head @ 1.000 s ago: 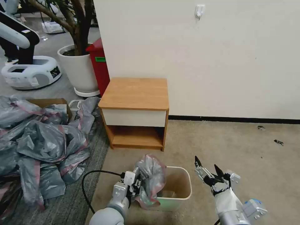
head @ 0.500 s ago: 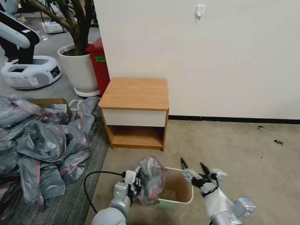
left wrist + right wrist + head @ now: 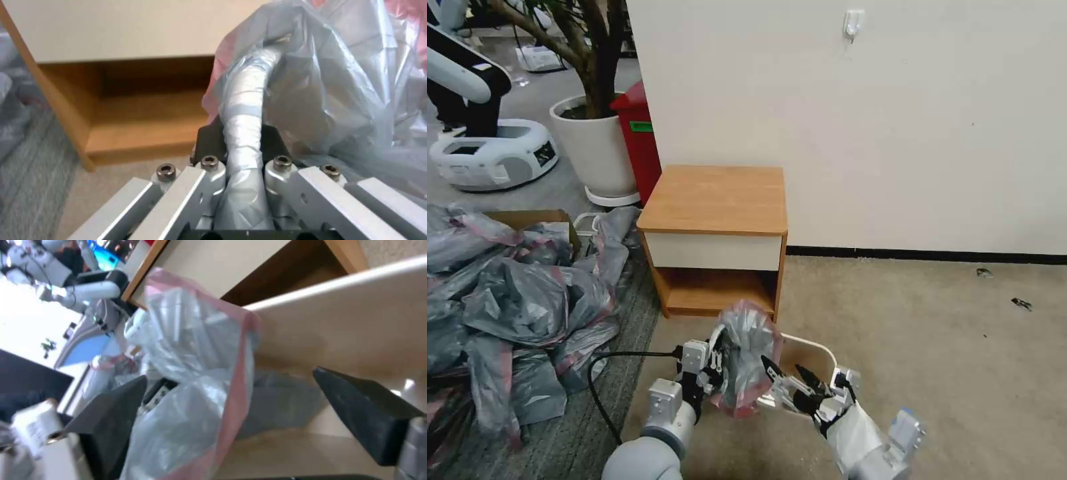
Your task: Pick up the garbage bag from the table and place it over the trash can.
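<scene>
Step — spreading bag over can | left gripper (image 3: 710, 373) clamped on the garbage bag (image 3: 746, 357), draped over the trash can's left rim | right gripper (image 3: 787, 381) agape, bag's pink rim between its fingers | next, likely — pinch that rim, pull apart.

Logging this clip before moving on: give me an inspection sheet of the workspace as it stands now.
Surface: table top bare.
Job's things: garbage bag held bunched over the trash can's left rim, not spread over the rest.
Clutter: heap of grey-pink bags on the floor.
Grippers: left gripper shut on the bag; right gripper open beside the bag.
Cables: black cable looping at the left arm.
Surroundings: plant pot, red bin, wall.
</scene>
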Robot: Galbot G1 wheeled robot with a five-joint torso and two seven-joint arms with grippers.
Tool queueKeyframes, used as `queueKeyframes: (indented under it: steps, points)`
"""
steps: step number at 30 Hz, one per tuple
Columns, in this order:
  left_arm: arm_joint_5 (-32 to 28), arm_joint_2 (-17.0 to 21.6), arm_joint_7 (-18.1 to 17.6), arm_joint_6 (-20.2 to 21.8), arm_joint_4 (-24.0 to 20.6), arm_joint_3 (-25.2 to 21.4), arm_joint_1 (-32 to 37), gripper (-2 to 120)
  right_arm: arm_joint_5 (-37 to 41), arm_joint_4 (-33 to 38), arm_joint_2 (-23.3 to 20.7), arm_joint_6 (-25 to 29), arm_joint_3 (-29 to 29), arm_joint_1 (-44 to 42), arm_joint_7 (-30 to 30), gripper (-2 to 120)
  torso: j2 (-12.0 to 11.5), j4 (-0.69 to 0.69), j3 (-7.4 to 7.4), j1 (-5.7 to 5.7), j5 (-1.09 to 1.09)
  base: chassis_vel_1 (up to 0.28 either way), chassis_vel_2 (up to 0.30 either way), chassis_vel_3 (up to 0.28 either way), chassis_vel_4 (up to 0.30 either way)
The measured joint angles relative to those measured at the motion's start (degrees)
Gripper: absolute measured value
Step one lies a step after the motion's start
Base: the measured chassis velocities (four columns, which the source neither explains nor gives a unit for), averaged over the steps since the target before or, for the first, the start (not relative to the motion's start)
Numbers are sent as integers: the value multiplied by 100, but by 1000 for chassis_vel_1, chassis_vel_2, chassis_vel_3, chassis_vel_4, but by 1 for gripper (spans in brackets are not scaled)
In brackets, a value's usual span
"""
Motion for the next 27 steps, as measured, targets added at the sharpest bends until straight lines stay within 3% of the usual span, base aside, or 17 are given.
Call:
queueKeyframes:
  steps: [2,5,7,18,24,26,27]
  points:
    - [3,2,14,-9,-17,-13,0,6,42,-19,24,1,-10,32,30,93,0,0,0,0,0,0,0,0,0]
    - [22,-7,55,-40,-77,-46,-4,6,265,-73,170,46,-204,166,220,76,0,0,0,0,-1,0,0,0,0]
    - [27,-17,55,-66,-74,-29,-6,6,340,-93,186,67,-276,183,251,72,0,0,0,0,-1,0,0,0,0]
    - [-3,-48,17,-169,-57,-52,4,6,482,-230,187,630,-477,140,403,29,0,0,0,0,-1,0,0,0,0]
    - [-11,-48,9,-179,-59,-82,11,6,479,-223,172,695,-538,133,386,14,0,0,0,0,0,0,0,0,0]
    - [-13,-52,9,-183,-69,-90,19,6,459,-222,172,716,-566,161,368,0,0,0,0,0,0,0,0,0,0]
    - [-13,-56,9,-186,-70,-93,21,6,451,-213,172,722,-558,168,366,0,0,0,0,0,0,0,0,0,0]
